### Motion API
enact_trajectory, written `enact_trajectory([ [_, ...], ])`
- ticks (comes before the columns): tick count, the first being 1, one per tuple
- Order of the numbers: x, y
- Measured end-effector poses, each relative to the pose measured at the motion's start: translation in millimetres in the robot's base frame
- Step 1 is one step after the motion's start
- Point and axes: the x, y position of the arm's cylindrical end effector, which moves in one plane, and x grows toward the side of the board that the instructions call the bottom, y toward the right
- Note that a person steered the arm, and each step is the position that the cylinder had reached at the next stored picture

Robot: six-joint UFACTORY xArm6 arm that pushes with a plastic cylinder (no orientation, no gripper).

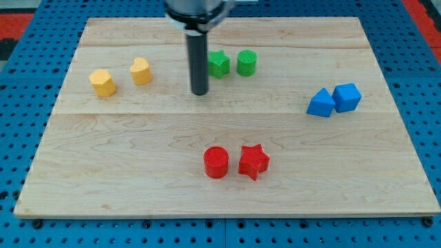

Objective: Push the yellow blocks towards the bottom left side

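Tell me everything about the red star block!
The red star is a small chunky block with pointed arms, flat on top, looking like matte plastic. It lies flat on the wooden board, near the view's bottom, a little right of centre. Just to its left stands the red cylinder, very close; whether they touch I cannot tell. My tip is far off, toward the view's top, and touches neither.
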Motion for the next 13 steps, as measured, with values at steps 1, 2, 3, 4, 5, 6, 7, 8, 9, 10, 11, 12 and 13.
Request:
enact_trajectory([
  [1,-45.7,-24.1],
  [2,-63.5,-53.0],
  [3,-20.3,-117.7],
  [4,-7.9,-129.8],
  [5,-51.7,-148.3],
  [6,-10.7,-172.9],
  [7,37.4,-172.9],
  [8,60.8,-173.0],
  [9,28.1,-151.0],
  [10,29.4,-111.9],
  [11,81.5,-131.7],
  [12,101.4,-130.8],
  [13,106.6,-119.8],
])
